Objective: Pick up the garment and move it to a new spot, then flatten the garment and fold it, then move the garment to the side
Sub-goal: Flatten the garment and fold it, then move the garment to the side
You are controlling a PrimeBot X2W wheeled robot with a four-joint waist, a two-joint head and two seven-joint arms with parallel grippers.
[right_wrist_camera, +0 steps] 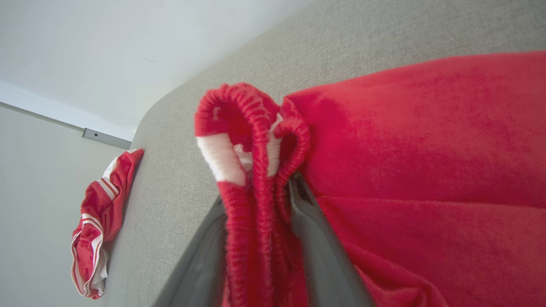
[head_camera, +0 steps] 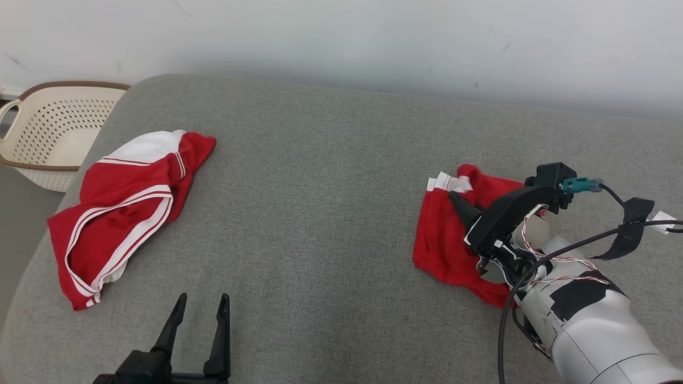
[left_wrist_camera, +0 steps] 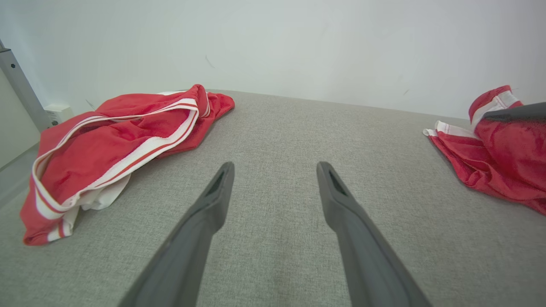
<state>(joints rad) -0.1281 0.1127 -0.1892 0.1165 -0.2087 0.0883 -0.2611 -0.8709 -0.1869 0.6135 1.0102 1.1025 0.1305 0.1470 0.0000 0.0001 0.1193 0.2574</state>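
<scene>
A red garment (head_camera: 443,240) with a white-trimmed waistband lies bunched on the right of the grey cushion (head_camera: 320,213); it also shows in the left wrist view (left_wrist_camera: 503,149). My right gripper (head_camera: 458,200) rests low on it, jaws partly apart. In the right wrist view a fold of the garment's (right_wrist_camera: 426,149) elastic waistband stands loosely between the fingers (right_wrist_camera: 200,264) of that gripper (right_wrist_camera: 260,192). My left gripper (head_camera: 203,301) hovers open and empty over bare cushion at the front left, and its own view shows it (left_wrist_camera: 275,168) wide apart.
A second red garment with white stripes (head_camera: 122,208) lies crumpled at the cushion's left edge, seen too from the left wrist (left_wrist_camera: 119,145) and the right wrist (right_wrist_camera: 96,226). A cream perforated basket (head_camera: 53,128) stands off the far left corner. A white wall runs behind.
</scene>
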